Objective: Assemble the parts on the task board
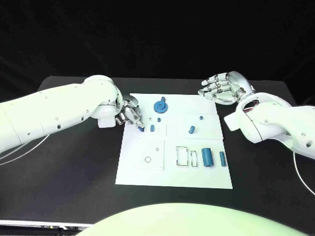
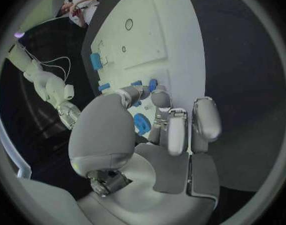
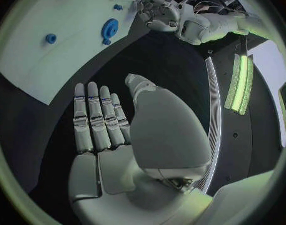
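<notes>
Now the left hand [image 1: 129, 114] reaches over the left edge of the task board [image 1: 175, 174], fingertips on a small blue part [image 1: 142, 129]; whether it grips it I cannot tell. Off the far right corner, the right hand [image 1: 221, 87] hovers, fingers straight, holding nothing.

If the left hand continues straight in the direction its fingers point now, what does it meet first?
Probably the small blue part right at the fingertips of the left hand, near the task board's left edge; whether it touches already is unclear.
</notes>
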